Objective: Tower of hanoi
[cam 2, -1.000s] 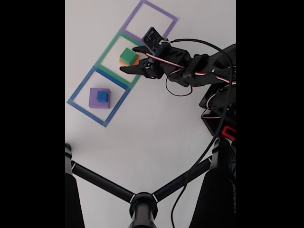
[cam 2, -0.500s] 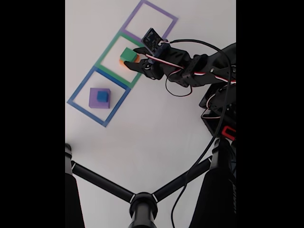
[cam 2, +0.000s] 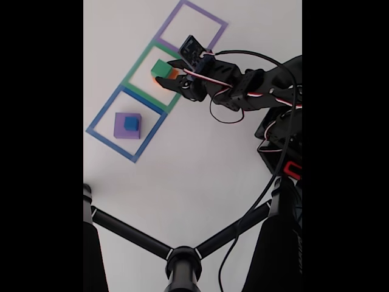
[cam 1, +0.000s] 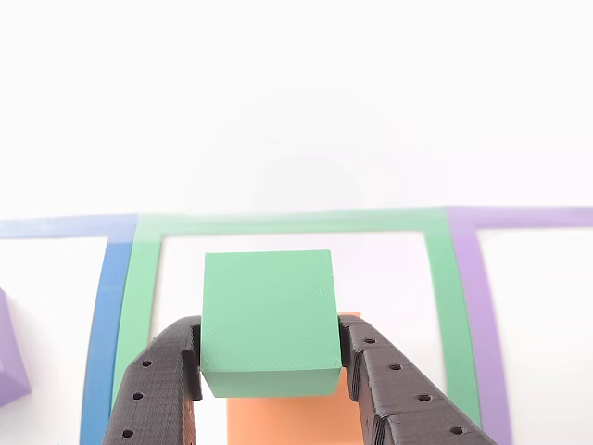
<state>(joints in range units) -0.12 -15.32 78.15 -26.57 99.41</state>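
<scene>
Close view from my wrist: my gripper [cam 1: 271, 357] is clamped on the green block [cam 1: 269, 320], one black finger [cam 1: 162, 394] pressed against its left face and the other against its right face. The block sits level, its top edge parallel to the far side of the green outline [cam 1: 287, 222]. Below it the orange block [cam 1: 292, 422] shows, its right edge reaching just past the green block's right edge; I cannot tell whether the two still touch. White table [cam 1: 296, 102] runs open beyond the outline's far side. The blue outline [cam 1: 102, 334] borders the green one on the left, the purple outline [cam 1: 477, 315] on the right. A corner of the purple slab [cam 1: 9, 366] shows at the left edge.

Fixed view from above: my gripper [cam 2: 170, 72] holds the green block [cam 2: 160, 67] inside the green outline [cam 2: 138, 64], with the orange block [cam 2: 172, 74] peeking out at its right side. The purple slab [cam 2: 127, 125] lies inside the blue outline [cam 2: 100, 118] with the blue cube [cam 2: 131, 123] on top, well apart from my fingers. The purple outline [cam 2: 213, 21] encloses bare table. Wide bare table [cam 2: 200, 164] lies below the outlines, down to a black tripod [cam 2: 182, 258] at the bottom.
</scene>
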